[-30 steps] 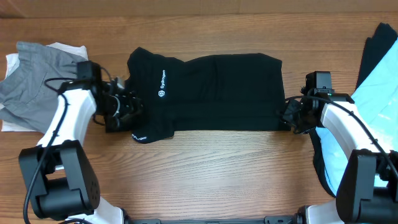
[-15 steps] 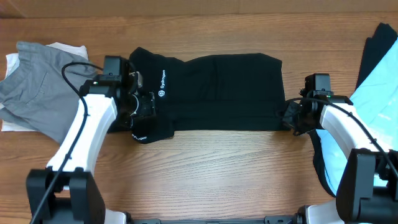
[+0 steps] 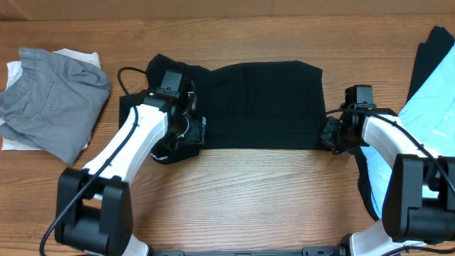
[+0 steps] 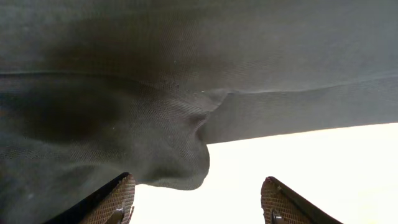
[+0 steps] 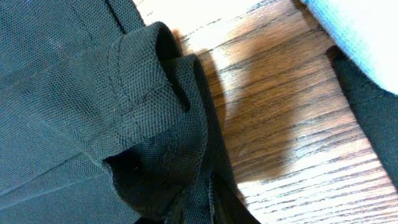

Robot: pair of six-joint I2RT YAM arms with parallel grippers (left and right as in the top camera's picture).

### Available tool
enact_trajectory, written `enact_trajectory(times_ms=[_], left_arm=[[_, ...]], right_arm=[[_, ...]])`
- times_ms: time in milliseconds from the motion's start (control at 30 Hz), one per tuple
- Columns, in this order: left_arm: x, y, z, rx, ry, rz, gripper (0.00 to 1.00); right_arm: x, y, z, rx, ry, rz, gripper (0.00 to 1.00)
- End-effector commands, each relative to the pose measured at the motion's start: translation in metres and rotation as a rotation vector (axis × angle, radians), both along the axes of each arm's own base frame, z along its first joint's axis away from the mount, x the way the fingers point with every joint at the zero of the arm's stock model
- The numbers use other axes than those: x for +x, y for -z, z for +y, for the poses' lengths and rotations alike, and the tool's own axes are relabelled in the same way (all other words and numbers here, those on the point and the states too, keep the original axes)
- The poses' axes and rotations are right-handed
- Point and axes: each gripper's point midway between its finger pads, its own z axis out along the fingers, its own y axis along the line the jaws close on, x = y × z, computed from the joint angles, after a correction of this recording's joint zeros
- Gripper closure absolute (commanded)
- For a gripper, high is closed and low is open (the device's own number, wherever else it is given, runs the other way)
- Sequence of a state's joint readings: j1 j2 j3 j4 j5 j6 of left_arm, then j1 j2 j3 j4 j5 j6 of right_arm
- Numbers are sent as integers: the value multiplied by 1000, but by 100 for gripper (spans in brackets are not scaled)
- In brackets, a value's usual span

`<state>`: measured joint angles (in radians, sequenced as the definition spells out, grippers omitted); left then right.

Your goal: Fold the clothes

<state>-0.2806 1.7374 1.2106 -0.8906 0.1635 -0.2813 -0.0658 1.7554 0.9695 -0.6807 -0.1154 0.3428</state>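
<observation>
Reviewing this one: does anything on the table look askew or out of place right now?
Nothing damaged. The black T-shirt lies mostly flat, but its right corner is bunched into a wad at the right gripper, and a sleeve pokes out past its near left edge. The grey garment at the left is a crumpled heap.

This looks like a robotics lab bench: a left arm [image 3: 131,146] and a right arm [image 3: 384,135], white links with black joints, rise from the near edge of a wood-grain table [image 3: 249,192], a loose black cable [image 3: 130,69] loops off the left one, and a black T-shirt [image 3: 263,107] lies between a grey garment heap [image 3: 50,107] and a light blue garment [image 3: 434,99]
</observation>
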Motion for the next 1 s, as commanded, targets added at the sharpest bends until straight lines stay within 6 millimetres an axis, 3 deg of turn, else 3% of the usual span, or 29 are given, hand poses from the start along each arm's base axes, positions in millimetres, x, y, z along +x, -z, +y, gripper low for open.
enact_trajectory(times_ms=[0,133,200,367,567,767,833,967], left_arm=[[4,10,-3,23,10,14,33],[4,29,-3,59,20,43,37],[2,37,-4,66,25,61,46],[5,46,5,128,20,61,95],[28,28,11,161,0,-9,96],[88,-15,20,192,-63,-216,95],[104,-22,21,189,-80,-281,87],[108,-20,19,185,-81,-293,84]], right_arm=[[-8,15,0,1,-2,48,83],[-7,15,0,0,-2,45,83],[-7,15,0,0,-2,46,83],[-7,15,0,0,-2,45,83],[-7,15,0,0,-2,45,83],[-7,15,0,0,-2,45,83],[-7,15,0,0,-2,45,83],[-7,15,0,0,-2,45,83]])
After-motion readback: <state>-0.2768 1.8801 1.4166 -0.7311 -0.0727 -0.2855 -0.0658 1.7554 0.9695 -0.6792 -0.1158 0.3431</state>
